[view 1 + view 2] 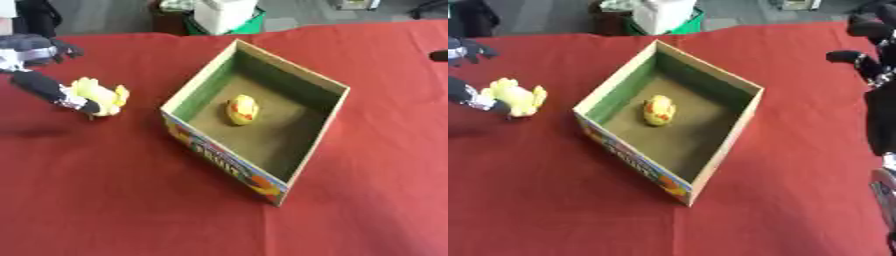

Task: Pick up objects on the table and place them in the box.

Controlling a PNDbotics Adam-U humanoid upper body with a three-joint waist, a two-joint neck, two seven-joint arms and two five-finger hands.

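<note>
Nearest is the printed front wall of the open cardboard box [229, 161], set cornerwise on the red tablecloth [114, 200]; green inner walls and a brown floor are seen. One small yellow duck toy with red markings [242, 109] already lies on the box floor, near its middle.

Left of the box, a second yellow toy [103, 97] is seen between the dark fingers of the left hand [52, 91]; it appears not yet gripped, with a finger seen across its near side. It still rests on the cloth. It looks pale yellow, lumpy and soft; its exact kind cannot be made out.

It is judged light, squashy and not fragile, unlikely to slip; a hold across its thick middle should serve.

At the far right edge the right hand [866, 62] is seen raised, fingers relaxed and spread, holding nothing.
</note>
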